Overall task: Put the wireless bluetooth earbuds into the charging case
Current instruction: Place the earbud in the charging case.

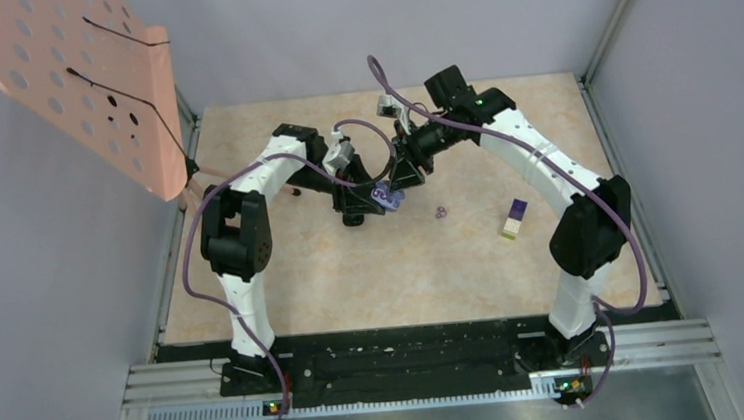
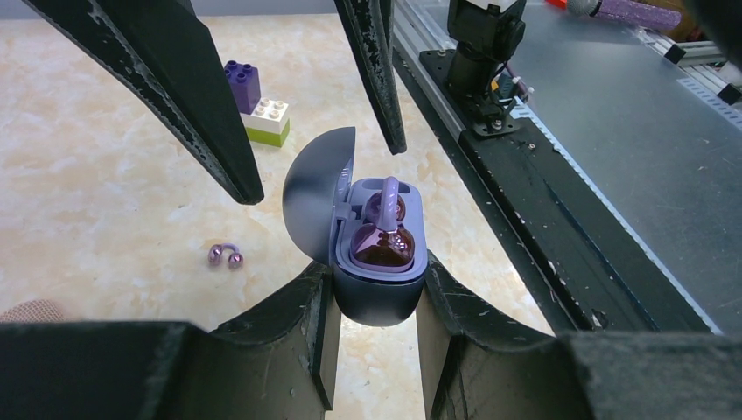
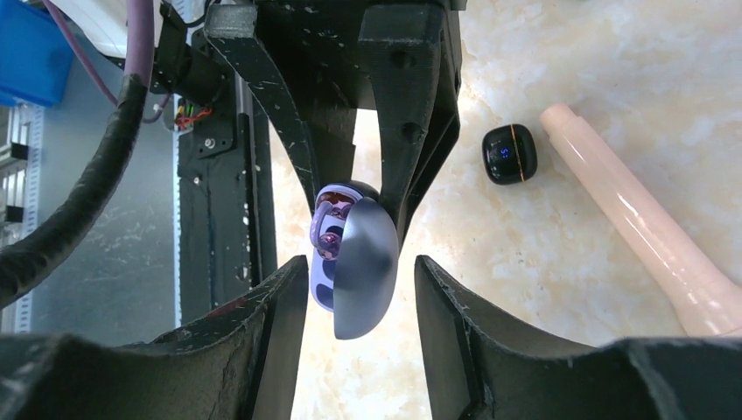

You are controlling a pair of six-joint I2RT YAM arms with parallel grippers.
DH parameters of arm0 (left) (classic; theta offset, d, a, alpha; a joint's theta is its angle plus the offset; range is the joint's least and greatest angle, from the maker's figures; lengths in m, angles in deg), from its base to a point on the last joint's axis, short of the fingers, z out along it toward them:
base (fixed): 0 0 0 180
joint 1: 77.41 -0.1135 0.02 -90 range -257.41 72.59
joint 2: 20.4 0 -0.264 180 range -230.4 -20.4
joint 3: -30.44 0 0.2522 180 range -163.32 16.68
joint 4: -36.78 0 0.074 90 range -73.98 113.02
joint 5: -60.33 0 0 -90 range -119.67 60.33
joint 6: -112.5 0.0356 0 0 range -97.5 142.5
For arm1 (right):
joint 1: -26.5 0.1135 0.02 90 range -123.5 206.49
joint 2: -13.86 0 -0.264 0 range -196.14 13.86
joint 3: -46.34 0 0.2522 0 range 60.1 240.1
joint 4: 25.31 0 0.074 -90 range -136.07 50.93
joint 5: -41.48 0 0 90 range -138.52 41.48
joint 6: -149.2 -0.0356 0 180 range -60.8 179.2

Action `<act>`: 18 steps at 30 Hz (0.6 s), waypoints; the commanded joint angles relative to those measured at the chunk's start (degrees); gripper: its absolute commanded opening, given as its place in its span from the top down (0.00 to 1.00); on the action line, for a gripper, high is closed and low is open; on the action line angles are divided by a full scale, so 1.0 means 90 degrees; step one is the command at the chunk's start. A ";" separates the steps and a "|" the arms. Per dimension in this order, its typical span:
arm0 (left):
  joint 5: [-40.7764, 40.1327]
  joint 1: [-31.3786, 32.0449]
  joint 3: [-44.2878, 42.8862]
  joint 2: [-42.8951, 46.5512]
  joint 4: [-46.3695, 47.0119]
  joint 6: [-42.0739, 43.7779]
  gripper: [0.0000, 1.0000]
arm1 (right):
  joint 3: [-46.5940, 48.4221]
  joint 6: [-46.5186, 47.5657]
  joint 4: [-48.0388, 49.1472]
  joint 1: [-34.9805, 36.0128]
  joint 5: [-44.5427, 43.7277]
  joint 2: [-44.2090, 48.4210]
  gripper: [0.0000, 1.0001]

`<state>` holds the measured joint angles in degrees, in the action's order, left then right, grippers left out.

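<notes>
top view: a pink perforated board (image 1: 88, 87) leans over the far left corner of the table (image 1: 285, 297). a purple-and-cream block (image 1: 514, 219) sits right of centre. a loose earbud (image 1: 440, 212) lies on the table between the block and the grippers. both arms bend inward and meet mid-table. the left gripper (image 1: 366, 205) holds the charging case (image 1: 386, 198), with the right gripper (image 1: 400, 171) just beyond it.

left wrist view: the left fingers (image 2: 302, 324) clamp the case body. the lid is swung open, and a seated earbud (image 2: 382, 243) rests inside. the right fingers hang spread apart above, touching nothing. a black rail (image 2: 525, 201) runs just right of the case.

right wrist view: the lid stands between the parted right fingers, with gaps on both sides. a black case (image 3: 509, 154) and a pink tube (image 3: 647, 232) lie to the right, apart.
</notes>
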<state>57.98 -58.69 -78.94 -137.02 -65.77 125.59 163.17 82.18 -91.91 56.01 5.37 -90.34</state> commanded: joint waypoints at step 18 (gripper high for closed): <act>0.0941 0.0010 -0.0136 0.0265 -0.0241 -0.0231 1.00 | -0.0016 0.0062 0.0289 0.0231 -0.0570 -0.0020 0.42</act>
<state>57.96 -58.69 -78.94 -137.02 -65.77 123.67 162.86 84.13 -92.02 56.89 2.07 -90.47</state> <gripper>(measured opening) 0.379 0.582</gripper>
